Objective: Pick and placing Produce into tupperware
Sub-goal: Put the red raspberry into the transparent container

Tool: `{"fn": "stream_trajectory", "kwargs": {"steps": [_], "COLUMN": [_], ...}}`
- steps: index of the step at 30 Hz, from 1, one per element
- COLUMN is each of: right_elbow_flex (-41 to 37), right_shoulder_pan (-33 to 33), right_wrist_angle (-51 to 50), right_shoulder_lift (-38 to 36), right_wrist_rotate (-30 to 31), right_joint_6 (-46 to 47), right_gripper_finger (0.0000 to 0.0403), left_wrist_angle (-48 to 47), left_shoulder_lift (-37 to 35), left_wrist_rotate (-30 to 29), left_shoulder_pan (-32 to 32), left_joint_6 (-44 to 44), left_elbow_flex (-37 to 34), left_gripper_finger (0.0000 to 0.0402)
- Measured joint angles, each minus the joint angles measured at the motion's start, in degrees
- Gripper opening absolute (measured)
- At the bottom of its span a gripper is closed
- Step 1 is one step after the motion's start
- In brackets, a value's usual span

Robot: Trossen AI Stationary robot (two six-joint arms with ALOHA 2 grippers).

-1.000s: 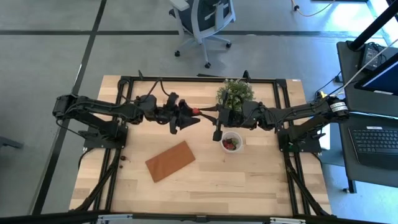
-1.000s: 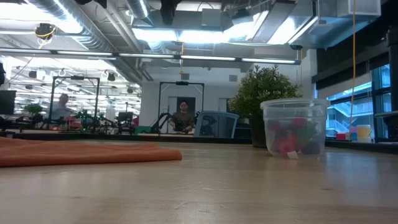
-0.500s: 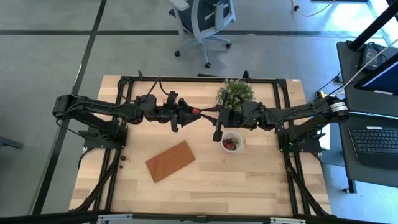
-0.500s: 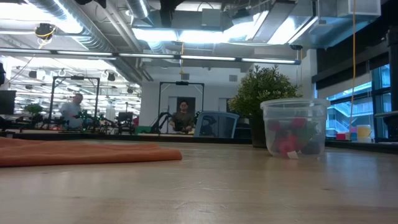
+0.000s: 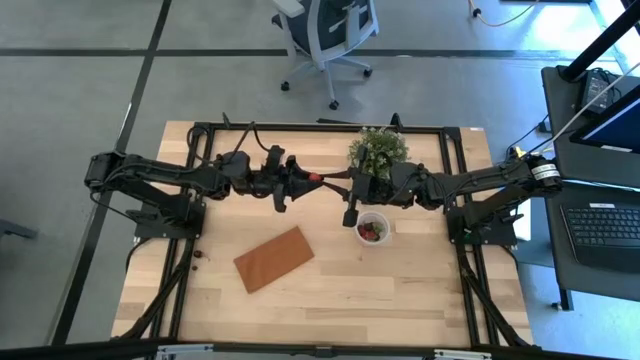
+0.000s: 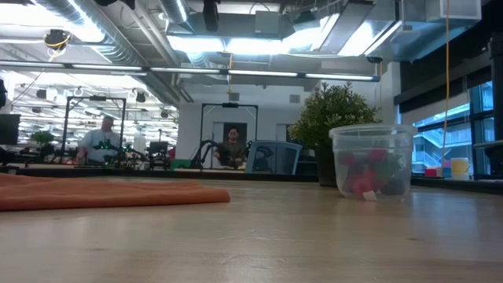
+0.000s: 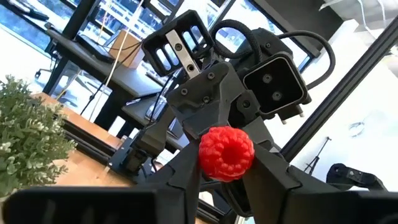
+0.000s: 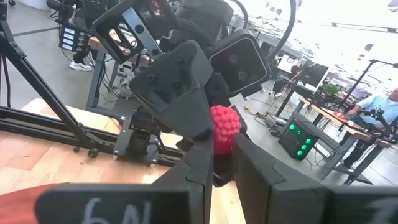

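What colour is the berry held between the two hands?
Bright red bumpy raspberry-like berry, clearest in the left wrist view.

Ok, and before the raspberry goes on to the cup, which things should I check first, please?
1. Raspberry is held in the air between the two grippers, above the table: ok.
2. Right gripper is shut on the raspberry, its fingers close on both sides in the right wrist view: ok.
3. Left gripper is free of the raspberry: cannot tell, it is right against it.
4. Cup stands upright and open, under the right arm: ok.
5. Cup has room: ok, the fruit pieces inside do not reach the rim.
6. Clear way down: ok, the plant stands close beside the cup, not over it.
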Motion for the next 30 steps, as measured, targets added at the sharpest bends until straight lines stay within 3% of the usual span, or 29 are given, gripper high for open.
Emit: {"fn": "stream_trajectory", "kwargs": {"steps": [6, 18, 30], "right_elbow_flex": [0.0, 0.0, 0.0], "right_shoulder_pan": [0.0, 0.0, 0.0], "right_wrist_angle": [-0.1, -0.3, -0.3], "right_shoulder_lift": [0.0, 0.0, 0.1], "right_wrist_rotate": [0.0, 0.0, 0.0], "right_joint_6": [0.0, 0.0, 0.0], "right_gripper_finger": [0.0058, 0.0058, 0.0058], "left_wrist_angle": [0.1, 0.3, 0.3], "left_shoulder_lift": [0.0, 0.0, 0.0], "left_wrist_rotate": [0.9, 1.3, 1.4], "left_shoulder_pan": [0.0, 0.0, 0.0], "left_joint_6": [0.3, 0.1, 1.4], "left_elbow_flex": [0.0, 0.0, 0.0], "left_gripper_finger": [0.0085, 0.013, 0.0122]}}
